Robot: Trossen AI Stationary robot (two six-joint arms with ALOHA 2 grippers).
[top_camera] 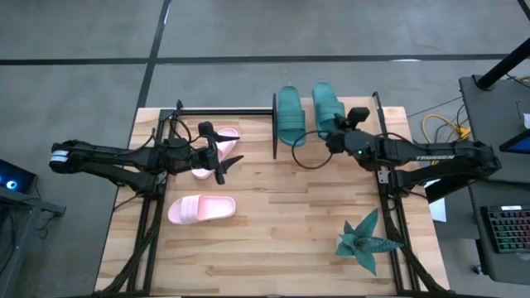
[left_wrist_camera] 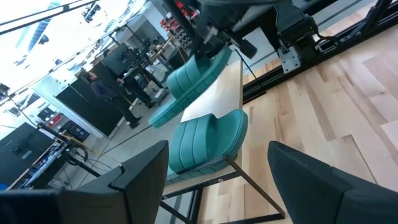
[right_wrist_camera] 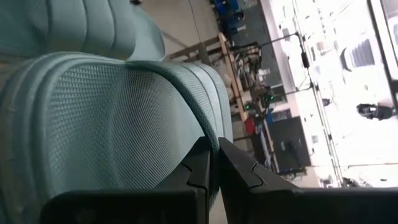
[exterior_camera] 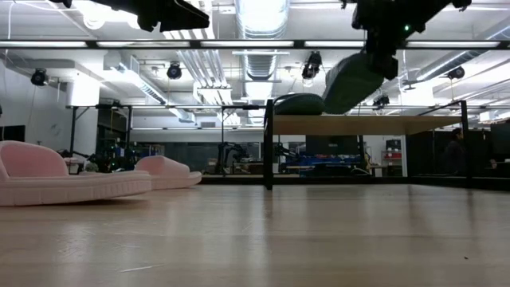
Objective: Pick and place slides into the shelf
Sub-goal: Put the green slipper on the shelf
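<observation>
The table (top_camera: 273,248) was pale butcher-block wood, standing on a grey floor (top_camera: 74,33) crossed by dark seams — a keyboard (top_camera: 507,230) with lit keys and a coil of yellow cable (top_camera: 437,128) lay off to one side. Beyond the tabletop the room opened into a wide workshop, with exposed silver ducting (exterior_camera: 267,48) and bright strip lights (exterior_camera: 259,12) overhead. Dark racks and benches (exterior_camera: 111,139) lined the far wall — and a person (left_wrist_camera: 102,93) stood among them.

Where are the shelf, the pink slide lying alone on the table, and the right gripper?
shelf (exterior_camera: 374,124): low view, front edge of its wood board.
pink slide (top_camera: 201,209): high view, middle of the sandal.
right gripper (right_wrist_camera: 214,163): right wrist view, between its fingertips, shut on a teal slide's edge.
</observation>
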